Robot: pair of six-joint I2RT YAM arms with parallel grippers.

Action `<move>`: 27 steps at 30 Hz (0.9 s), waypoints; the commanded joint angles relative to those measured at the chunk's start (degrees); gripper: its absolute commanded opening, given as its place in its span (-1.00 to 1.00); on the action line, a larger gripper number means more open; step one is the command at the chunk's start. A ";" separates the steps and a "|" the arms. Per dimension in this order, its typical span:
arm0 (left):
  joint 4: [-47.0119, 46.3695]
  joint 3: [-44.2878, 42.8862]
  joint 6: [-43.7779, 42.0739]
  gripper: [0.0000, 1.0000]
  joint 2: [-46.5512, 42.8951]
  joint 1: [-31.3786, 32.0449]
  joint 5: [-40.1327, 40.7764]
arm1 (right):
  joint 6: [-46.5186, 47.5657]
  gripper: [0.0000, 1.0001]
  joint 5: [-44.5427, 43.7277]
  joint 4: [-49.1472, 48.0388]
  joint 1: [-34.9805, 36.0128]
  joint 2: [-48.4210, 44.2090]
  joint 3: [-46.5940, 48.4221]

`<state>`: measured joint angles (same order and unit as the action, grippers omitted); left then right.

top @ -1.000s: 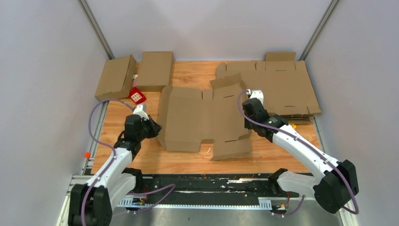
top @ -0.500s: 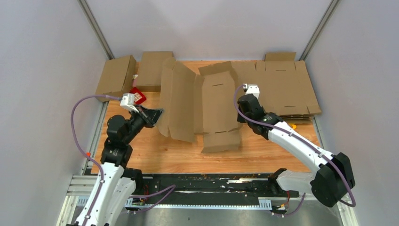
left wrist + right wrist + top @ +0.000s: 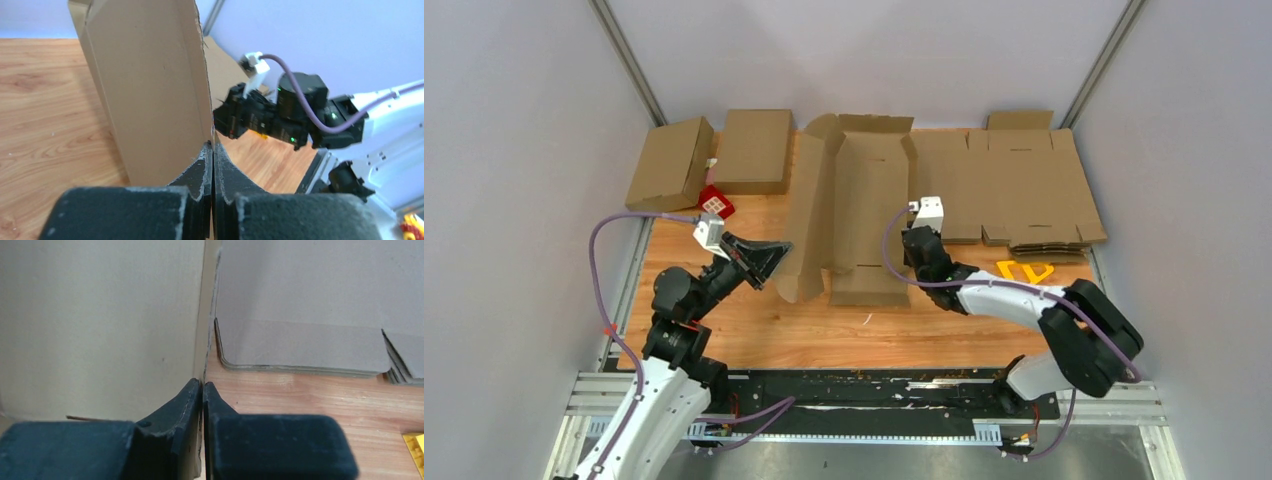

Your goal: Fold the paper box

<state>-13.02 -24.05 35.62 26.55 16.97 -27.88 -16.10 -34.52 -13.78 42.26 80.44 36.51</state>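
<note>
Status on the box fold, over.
Left gripper, right gripper: jaws shut on cardboard sheet, one each side. Side panels standing up, trough shape. Nothing seen blocking; spare sheets lie flat at right.

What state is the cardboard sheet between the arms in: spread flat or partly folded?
Partly folded: the cardboard sheet has side panels raised off the table, pinched by the left gripper and right gripper.
</note>
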 commanded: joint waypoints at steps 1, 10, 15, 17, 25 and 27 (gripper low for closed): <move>1.11 0.51 -7.65 -1.00 -1.72 4.00 -1.43 | -0.12 -0.81 -0.38 5.23 -0.16 4.34 7.95; 4.14 0.92 -10.47 -1.00 -3.31 8.19 0.28 | -1.86 -0.09 11.78 3.18 -3.80 -1.99 3.70; 7.06 1.65 -11.10 -1.00 -4.42 8.43 2.97 | -3.31 -0.15 16.90 9.29 -8.71 -2.46 7.46; 7.80 2.29 -11.31 -1.00 -5.01 8.47 3.41 | -3.40 -0.14 17.53 9.26 -9.72 -3.24 7.48; 7.90 6.08 -9.48 -1.00 -8.67 8.43 4.44 | -3.75 -0.72 16.89 18.80 -10.58 -3.64 14.96; 8.69 6.04 -9.63 -1.00 -9.40 8.43 5.19 | -2.82 -0.90 16.27 20.20 -10.62 -3.78 16.73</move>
<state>-5.72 -18.41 26.26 18.50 25.10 -23.79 -19.55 -17.93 2.39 31.79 78.32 47.72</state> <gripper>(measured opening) 0.008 0.130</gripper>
